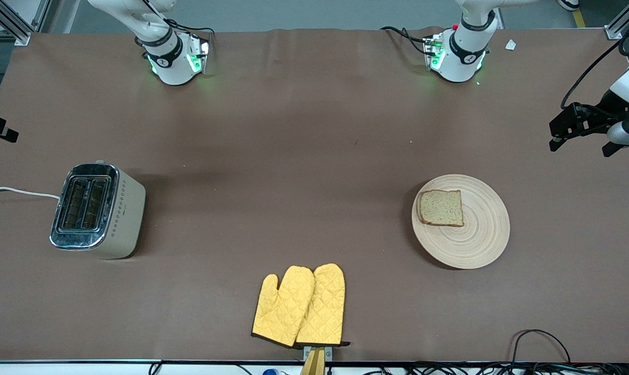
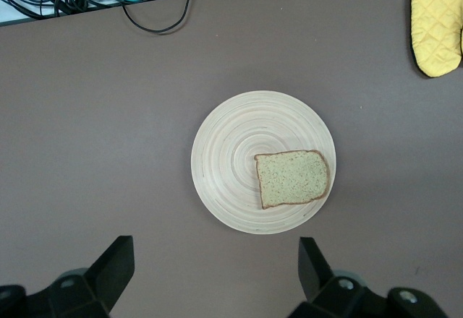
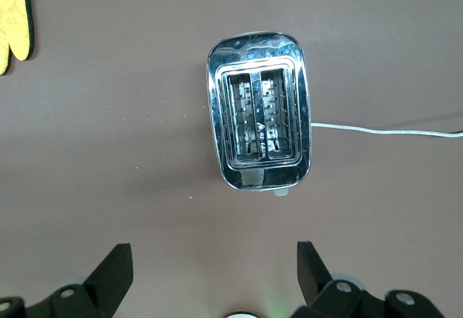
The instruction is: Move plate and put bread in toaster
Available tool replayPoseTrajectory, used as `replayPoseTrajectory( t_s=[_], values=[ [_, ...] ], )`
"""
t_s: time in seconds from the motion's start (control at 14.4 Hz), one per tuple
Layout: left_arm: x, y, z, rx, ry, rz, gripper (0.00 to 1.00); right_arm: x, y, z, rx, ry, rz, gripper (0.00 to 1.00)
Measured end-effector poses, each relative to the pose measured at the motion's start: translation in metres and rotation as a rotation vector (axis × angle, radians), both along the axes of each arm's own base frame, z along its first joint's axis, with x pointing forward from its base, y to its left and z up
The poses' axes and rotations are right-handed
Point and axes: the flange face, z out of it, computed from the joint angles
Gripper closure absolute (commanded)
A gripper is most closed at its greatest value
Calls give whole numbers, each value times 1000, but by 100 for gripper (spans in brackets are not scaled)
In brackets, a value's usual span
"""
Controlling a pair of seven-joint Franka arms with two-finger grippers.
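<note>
Plate: the round, light tan wooden plate (image 1: 461,221) with ring grooves lies flat on the brown tabletop (image 1: 293,156), toward my left arm's end.
Bread: one square slice of speckled light brown bread (image 1: 440,208) with a darker crust lies flat on the plate, off-centre, on the part toward the toaster's end.
Toaster: the boxy cream-beige toaster (image 1: 98,210) with a chrome top stands upright toward my right arm's end, well apart from the plate; both slots look empty, and its white cord (image 1: 20,191) trails off toward the tabletop's edge.
Mitts: a pair of yellow quilted oven mitts (image 1: 299,305) lies nearer the front camera than both plate and toaster, between the two ends.
Left pincer: my left pincer (image 2: 217,274) hangs in the air over the tabletop beside the plate, released, fingers spread wide, grasping nothing.
Right pincer: my right pincer (image 3: 215,274) hangs over the tabletop beside the toaster, likewise spread and empty; in the front view it is probably the dark piece at the edge, too cropped to be sure.
</note>
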Motion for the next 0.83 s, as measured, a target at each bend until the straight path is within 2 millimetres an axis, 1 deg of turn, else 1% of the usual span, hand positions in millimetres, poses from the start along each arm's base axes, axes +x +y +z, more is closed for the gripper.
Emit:
replayPoseTrajectory(
  t_s=[0.42, 0.55, 0.62, 0.69, 0.76, 0.83],
  values=[
    [4, 0, -5, 0, 24, -1, 0, 1, 7, 0, 2, 2, 14, 0],
    [10, 3, -15, -1, 44, 5, 0, 1, 10, 0, 2, 3, 18, 0],
    [14, 9, -24, -4, 59, 15, 0, 1, 11, -1, 3, 3, 21, 0],
    [20, 22, -34, -25, 80, 35, 0, 2, 14, -1, 3, 3, 27, 0],
    [27, 44, -48, -72, 106, 46, 0, 2, 18, -1, 3, 4, 34, 0],
    [35, 80, -69, -136, 136, 45, 0, 3, 21, -2, 4, 5, 40, 0]
  ],
)
